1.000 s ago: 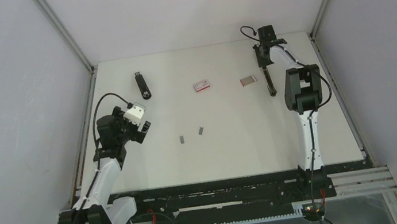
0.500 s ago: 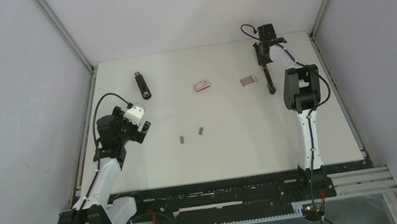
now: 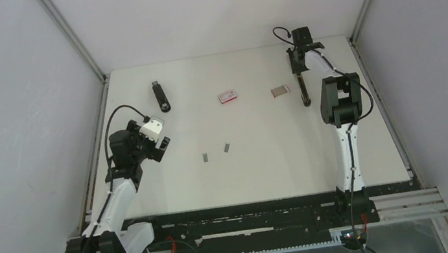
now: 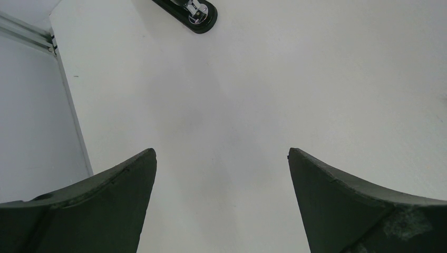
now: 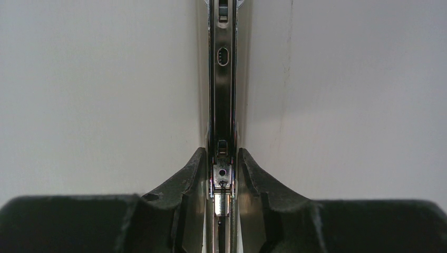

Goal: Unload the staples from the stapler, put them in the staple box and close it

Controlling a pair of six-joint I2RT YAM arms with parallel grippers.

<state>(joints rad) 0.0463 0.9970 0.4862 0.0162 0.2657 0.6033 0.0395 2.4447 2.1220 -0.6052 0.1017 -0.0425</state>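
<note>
Although nothing has moved in the last second, the jaws of the right gripper [image 5: 222, 158] stay pinched narrowly on the magazine of the opened stapler [image 5: 223, 79], the jaws of the left gripper [image 4: 221, 153] gape empty, and two strips of staples [image 3: 227, 147] lie well left of that stapler, suggesting unloading is largely done.

Box [image 3: 227, 96] behind staples [image 3: 227, 147], between left stapler [image 3: 160, 96] and right stapler [image 3: 303, 93].
</note>
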